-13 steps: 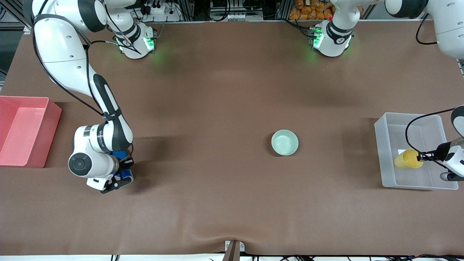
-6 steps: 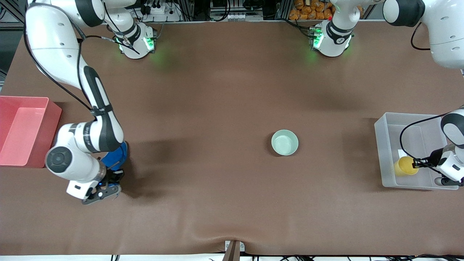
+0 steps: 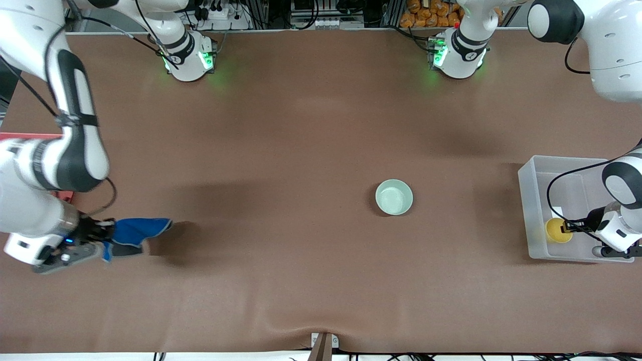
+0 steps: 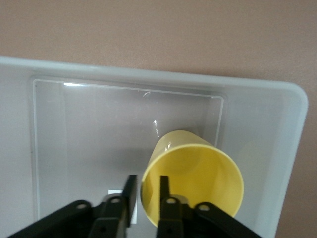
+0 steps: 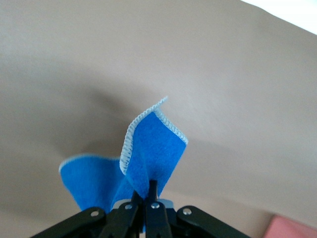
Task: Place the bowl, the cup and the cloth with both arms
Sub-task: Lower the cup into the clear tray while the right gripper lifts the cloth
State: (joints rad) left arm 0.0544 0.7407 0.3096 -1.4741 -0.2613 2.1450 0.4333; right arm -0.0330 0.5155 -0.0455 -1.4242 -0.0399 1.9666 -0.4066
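The yellow cup [image 3: 558, 230] [image 4: 198, 173] stands in the clear bin [image 3: 524, 210] at the left arm's end of the table. My left gripper [image 3: 567, 226] [image 4: 146, 191] is open, one finger inside the cup's rim and one outside, with a gap showing at the wall. The mint-green bowl [image 3: 394, 197] sits alone on the brown table, mid-table toward the left arm's end. My right gripper [image 3: 103, 235] [image 5: 150, 186] is shut on the blue cloth [image 3: 135, 230] [image 5: 153, 148], which hangs from it in the air over the table beside the pink bin.
The pink bin [image 3: 30, 135] at the right arm's end is mostly hidden by the right arm. The clear bin's floor [image 4: 99, 124] holds a small white label beside the cup. The brown table cover wrinkles near the front edge [image 3: 301, 328].
The right arm has swung toward the pink bin, carrying the cloth clear of the table. The left gripper has lowered the cup into the clear bin and its fingers have parted.
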